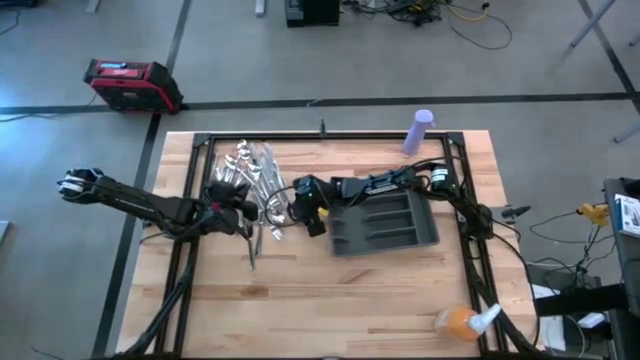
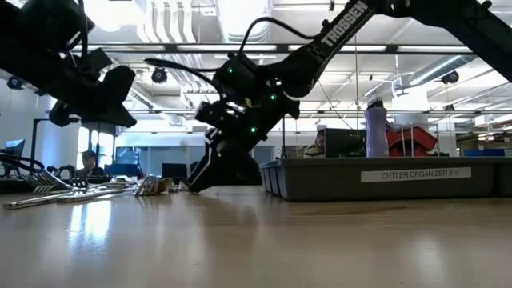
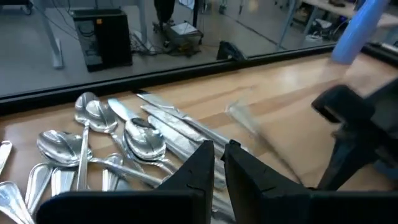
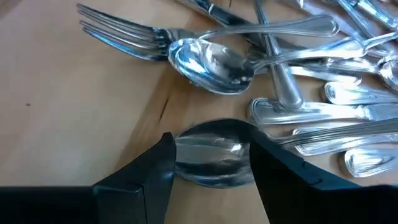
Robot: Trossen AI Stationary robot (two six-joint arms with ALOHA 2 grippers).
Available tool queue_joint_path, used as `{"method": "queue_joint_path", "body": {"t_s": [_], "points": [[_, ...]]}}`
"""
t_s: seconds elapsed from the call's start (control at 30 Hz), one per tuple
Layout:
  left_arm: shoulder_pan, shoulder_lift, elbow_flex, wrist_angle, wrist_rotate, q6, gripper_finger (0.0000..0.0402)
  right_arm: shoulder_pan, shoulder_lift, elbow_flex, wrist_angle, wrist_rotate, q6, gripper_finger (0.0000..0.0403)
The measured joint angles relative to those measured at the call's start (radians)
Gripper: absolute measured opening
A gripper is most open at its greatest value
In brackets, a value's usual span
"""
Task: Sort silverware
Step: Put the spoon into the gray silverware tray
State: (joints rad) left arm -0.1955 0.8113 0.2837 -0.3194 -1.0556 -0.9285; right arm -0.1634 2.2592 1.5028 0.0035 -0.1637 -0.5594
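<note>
Between my right fingers lies the bowl of a spoon, flat on the tabletop at the near edge of the silverware heap, with the fingers set apart on either side of it, low to the wood. Just beyond them rest another spoon and a fork, and further handles fan out behind. To do this well, I judge I should close squarely across the bowl's edges and lift straight up, so the neighbouring handles do not drag along, then carry it to the tray, which sits behind my wrist. My left fingers hover nearly shut and empty above the pile's other side, with spoons and knives ahead of them.
</note>
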Motion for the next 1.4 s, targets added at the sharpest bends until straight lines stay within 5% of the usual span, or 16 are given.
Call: {"method": "queue_joint_path", "body": {"t_s": [0.53, 0.8, 1.03, 1.4], "points": [[-0.002, 0.051, -0.037, 0.052, 0.07, -0.027, 0.0025, 0.027, -0.008, 0.05, -0.079, 0.014, 0.028, 0.0185], [-0.002, 0.066, -0.038, 0.075, 0.067, -0.026, 0.0025, 0.031, -0.026, 0.146, -0.108, 0.166, 0.393, 0.0186], [-0.002, 0.072, -0.039, 0.094, 0.051, -0.023, 0.0025, 0.047, 0.003, 0.176, -0.171, 0.326, 0.533, 0.0186], [-0.002, 0.084, -0.039, 0.106, 0.052, -0.024, 0.0025, 0.06, 0.072, 0.176, -0.145, 0.321, 0.659, 0.0185]]}}
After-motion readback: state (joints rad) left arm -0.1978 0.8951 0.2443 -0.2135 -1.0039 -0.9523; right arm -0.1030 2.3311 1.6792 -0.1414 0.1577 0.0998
